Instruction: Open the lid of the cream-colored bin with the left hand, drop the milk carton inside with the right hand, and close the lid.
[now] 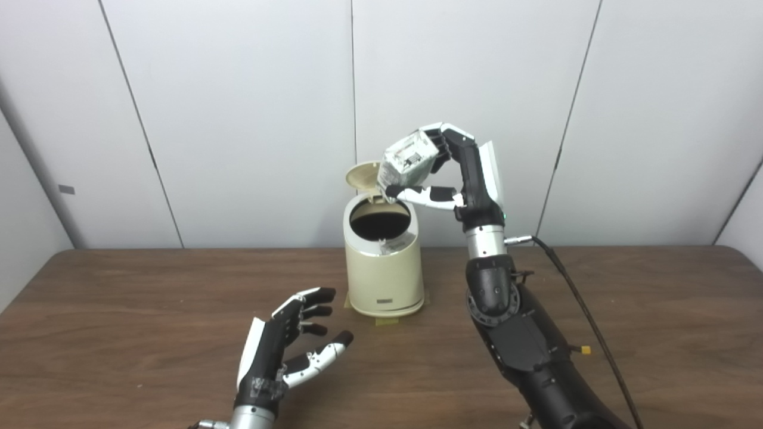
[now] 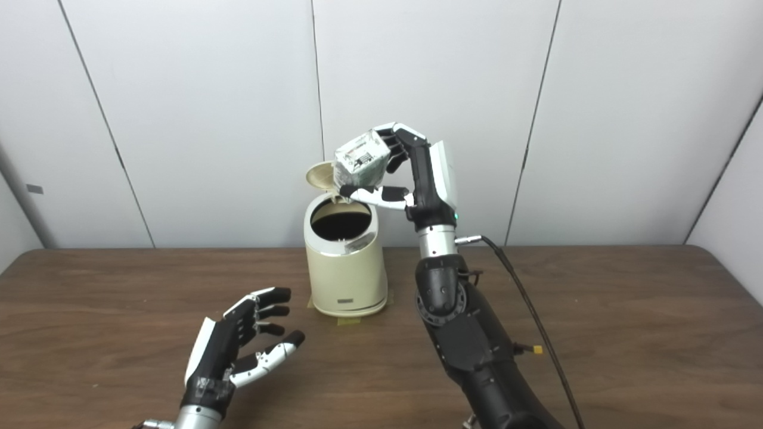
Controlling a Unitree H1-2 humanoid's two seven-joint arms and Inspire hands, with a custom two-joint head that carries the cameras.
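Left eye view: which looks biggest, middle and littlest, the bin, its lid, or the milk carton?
1. cream-colored bin, biggest.
2. milk carton, middle.
3. lid, littlest showing, but the carton partly covers it, so these two are unsure.

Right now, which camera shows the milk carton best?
The left eye view: the milk carton looks slightly larger there, its printed side facing the camera, held in the right hand above the open bin. The right eye view shows the same carton, a bit smaller.

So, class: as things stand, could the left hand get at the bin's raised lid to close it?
Probably yes. The left hand is open and holds nothing, but the right hand with the milk carton hangs beside the lid and crowds it.
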